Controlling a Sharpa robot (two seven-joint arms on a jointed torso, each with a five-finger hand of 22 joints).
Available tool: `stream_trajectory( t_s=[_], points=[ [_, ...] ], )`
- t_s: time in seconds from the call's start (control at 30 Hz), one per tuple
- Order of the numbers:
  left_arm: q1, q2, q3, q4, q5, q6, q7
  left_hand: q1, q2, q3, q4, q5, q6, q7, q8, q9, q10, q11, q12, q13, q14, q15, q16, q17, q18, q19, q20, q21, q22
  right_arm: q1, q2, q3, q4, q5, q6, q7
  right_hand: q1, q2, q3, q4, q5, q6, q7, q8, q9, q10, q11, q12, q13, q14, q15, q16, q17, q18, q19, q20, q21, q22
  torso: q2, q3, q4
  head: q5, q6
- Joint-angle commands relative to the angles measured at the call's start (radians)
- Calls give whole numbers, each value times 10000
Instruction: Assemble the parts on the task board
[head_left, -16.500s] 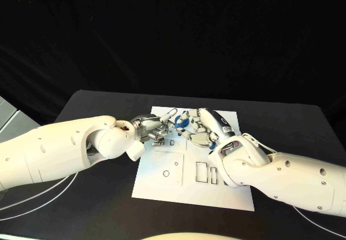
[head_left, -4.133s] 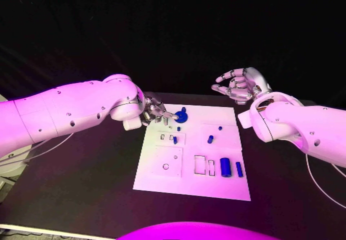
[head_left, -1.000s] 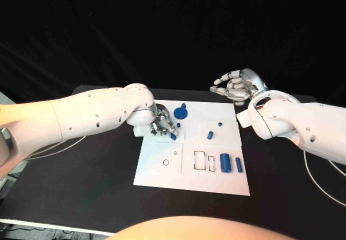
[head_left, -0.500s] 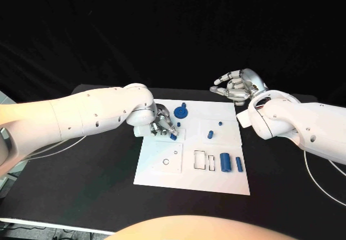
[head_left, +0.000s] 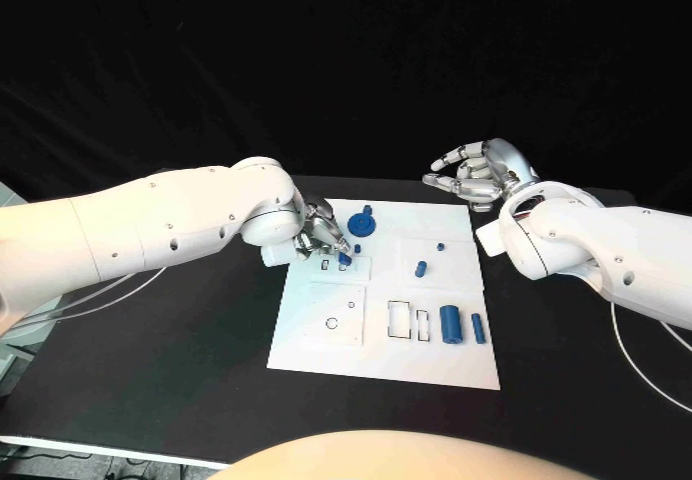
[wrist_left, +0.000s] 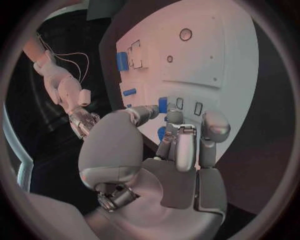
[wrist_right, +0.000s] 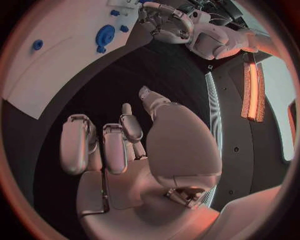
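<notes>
Blue, hard and probably light, the small peg (head_left: 346, 259) is pinched in the fingertips of the left hand (head_left: 320, 238) over the task board (head_left: 382, 350), best gripped by its sides; the right hand (head_left: 473, 172) hovers half curled, empty.

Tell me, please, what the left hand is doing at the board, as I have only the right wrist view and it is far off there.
Observer: The left hand is over the task board, with its fingertips at a small blue part beside two little slots. It grips the part.
Operator: Do any parts lie on the board's near half?
Observer: Yes, a thick blue cylinder and a thin blue cylinder lie side by side, right of two rectangular outlines.
Operator: Is my right hand off the board?
Observer: Yes, the right hand is beyond the board's far right corner, holding nothing, with its fingers half curled.
</notes>
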Motion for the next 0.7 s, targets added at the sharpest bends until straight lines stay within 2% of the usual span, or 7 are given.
stream_trajectory(
  t_s=[0.03, 0.1, 0.27, 0.37, 0.5, 0.7],
  points=[
    [6, -25, 50, 113, -743, -449, 327, 13, -121, 1829, -1759, 166, 153, -71, 182, 781, 370, -227, 69, 83, 678, -72, 76, 1578, -127, 74, -5, 63, 76, -19, -23, 1, 11, -102, 88, 79, 55, 1, -45, 20, 22, -79, -9, -41, -17, -66, -21, -62, -12, 489, 56, -41, 502, 196, 31, 83, -25, 718, 3, 3, 1, 7, 5],
    [5, -6, 60, 104, -962, -456, 325, 1, -164, 1838, -1761, 303, 207, -90, 164, 786, 438, -247, 87, 126, 702, -91, 95, 1633, -141, 122, -23, 104, 155, -29, -31, 0, 11, -101, 87, 83, 55, 1, -45, 20, 22, -79, -9, -41, -17, -66, -21, -62, -12, 489, 56, -41, 502, 196, 31, 83, -25, 718, 5, 5, 1, 11, -4],
    [-4, 129, -3, -2, -1661, -393, 292, -1, -185, 1845, -1762, 377, 238, -102, 153, 788, 472, -259, 92, 144, 715, -102, 104, 1662, -151, 156, -33, 132, 212, -61, -29, -1, 9, -63, 92, 87, 42, 1, -56, 33, 21, -84, -7, -42, -19, -62, -20, -59, -12, 491, 57, -42, 503, 196, 31, 84, -32, 714, 13, 6, 0, 22, -15],
    [-12, 253, -86, -115, -2147, -316, 223, 0, -196, 1849, -1765, 415, 253, -108, 147, 789, 488, -265, 94, 153, 722, -108, 109, 1678, -157, 175, -38, 147, 244, -85, -16, -3, -8, -27, 97, 91, 40, 1, -59, 37, 21, -85, -7, -42, -20, -61, -20, -58, -12, 490, 57, -44, 502, 194, 35, 84, -23, 719, 8, -5, -9, 30, -33],
    [-20, 355, -172, -227, -2367, -343, 120, -2, -213, 1859, -1765, 483, 281, -117, 134, 790, 515, -275, 93, 161, 730, -118, 115, 1695, -166, 206, -46, 171, 293, -101, -12, -5, -18, -14, 95, 101, 40, 1, -59, 37, 21, -85, -7, -42, -20, -61, -20, -58, -12, 490, 57, -44, 502, 194, 35, 84, -23, 719, 8, 0, -10, 38, -52],
    [-36, 428, -221, -283, -2406, -335, 69, -30, -275, 1866, -1762, 701, 359, -143, 103, 801, 616, -300, 116, 233, 752, -143, 127, 1737, -181, 266, -69, 218, 380, -115, -8, -6, -25, -8, 87, 114, 32, 5, -68, 50, 22, -87, -8, -40, -22, -61, -19, -60, -17, 489, 58, -53, 493, 197, 33, 85, -39, 709, 16, 1, -6, 40, -92]
  ],
)
